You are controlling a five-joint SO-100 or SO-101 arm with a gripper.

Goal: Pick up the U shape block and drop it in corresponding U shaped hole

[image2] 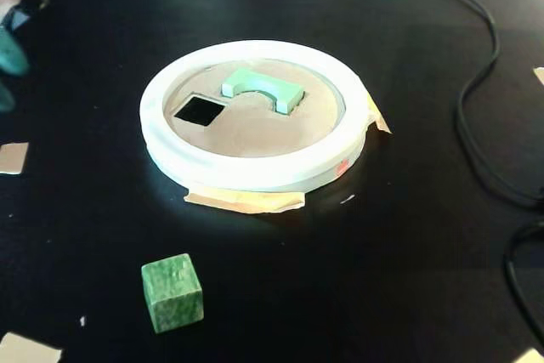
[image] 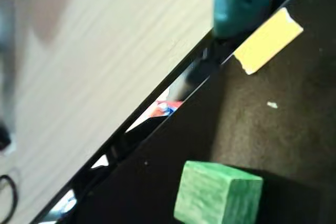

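Note:
The light green U-shaped block (image2: 262,88) lies on the brown top of the white round sorter (image2: 255,163), at its far side, standing proud of the surface. The U-shaped hole itself does not show; a square hole (image2: 199,110) is open to the block's left. My teal gripper (image2: 7,74) is at the far left edge of the fixed view, well away from the sorter, and holds nothing. In the wrist view one teal finger (image: 244,1) shows at the top over the mat's edge, and the gripper (image: 121,51) looks open.
A green cube (image2: 173,292) sits on the black mat in front of the sorter and shows in the wrist view (image: 218,192). Yellow tape (image: 268,40) lies on the mat. Black cables (image2: 476,116) run along the right. A wooden tabletop (image: 105,66) lies beyond the mat.

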